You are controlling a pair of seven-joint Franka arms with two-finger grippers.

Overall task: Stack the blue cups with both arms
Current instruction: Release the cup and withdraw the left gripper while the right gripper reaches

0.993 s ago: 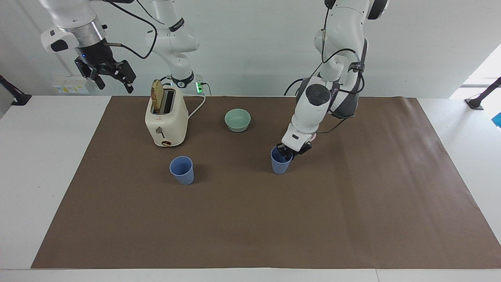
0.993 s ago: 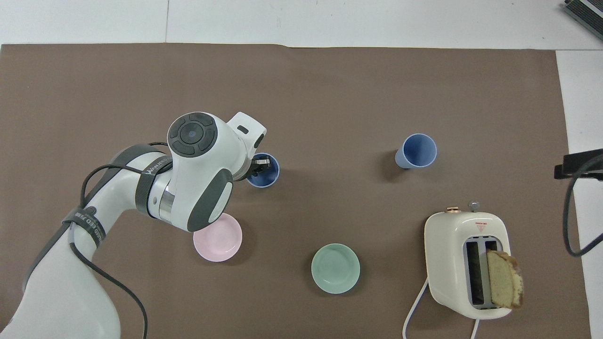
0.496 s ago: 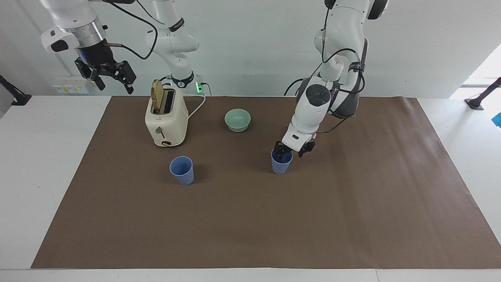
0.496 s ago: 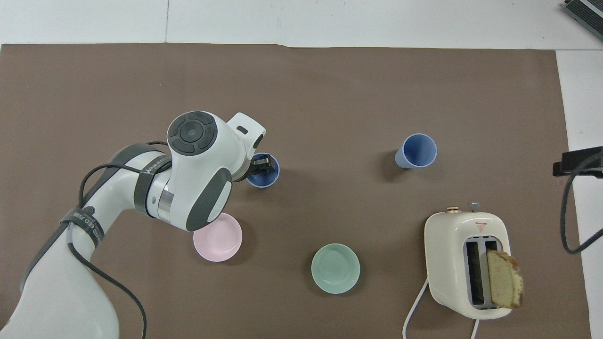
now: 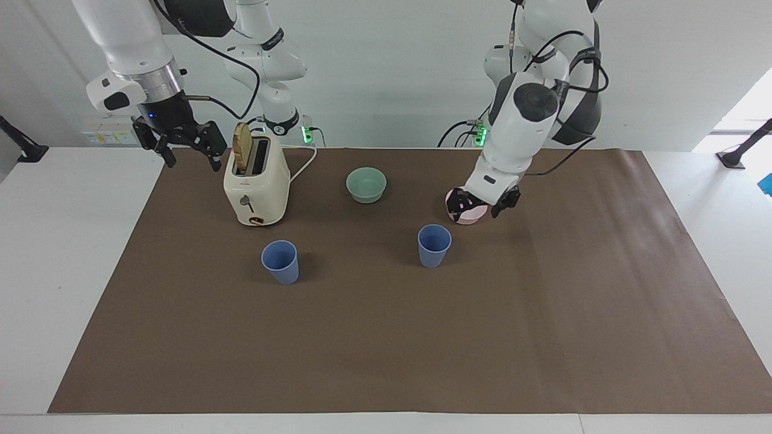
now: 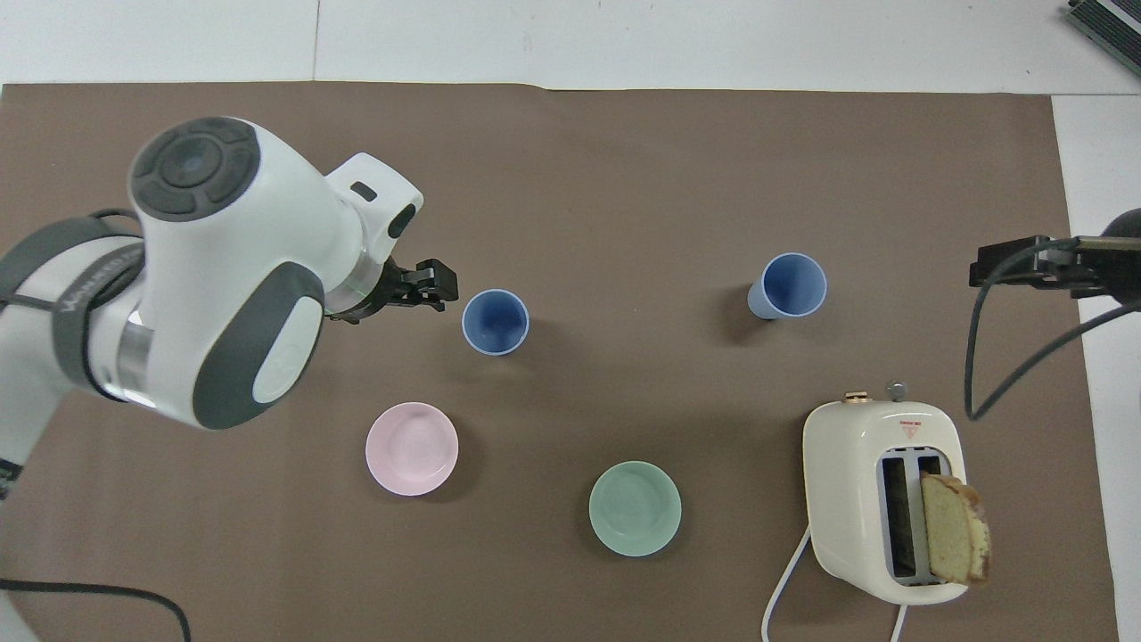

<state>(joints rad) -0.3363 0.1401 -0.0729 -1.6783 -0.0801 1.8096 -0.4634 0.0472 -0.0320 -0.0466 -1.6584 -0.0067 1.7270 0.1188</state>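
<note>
Facing view shows 2 blue cups, one [image 5: 434,245] nearer the left arm's end and one [image 5: 280,261] near the toaster [image 5: 256,187], standing well apart, unstacked. Left gripper [image 5: 480,206] hangs spread and empty near one blue cup; right gripper [image 5: 181,143] waits spread beside the toaster. Stacking remains.

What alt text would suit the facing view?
Two blue cups stand apart and upright on a brown mat. The left tool hangs open near one cup; the right tool is open beside a toaster.
</note>
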